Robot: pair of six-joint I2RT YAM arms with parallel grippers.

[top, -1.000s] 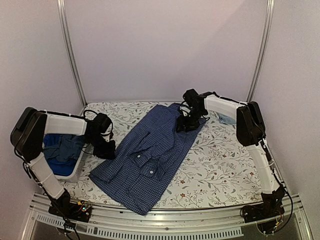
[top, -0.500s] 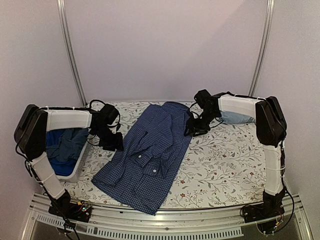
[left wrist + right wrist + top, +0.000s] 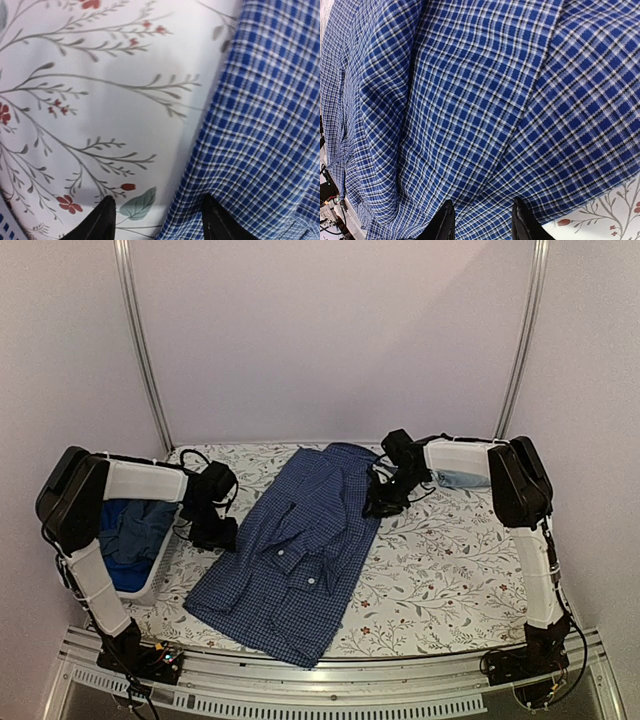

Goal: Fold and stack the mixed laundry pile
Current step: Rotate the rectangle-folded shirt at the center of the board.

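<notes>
Right wrist: checked shirt (image 3: 470, 100) directly beneath right hand (image 3: 482, 215)

Ahead of my left jaws I see bare table (image 3: 110, 115); the checked shirt (image 3: 300, 550) crowds their right tip, the white basket (image 3: 160, 575) sits near their left. Beneath my right jaws, shirt only.
</notes>
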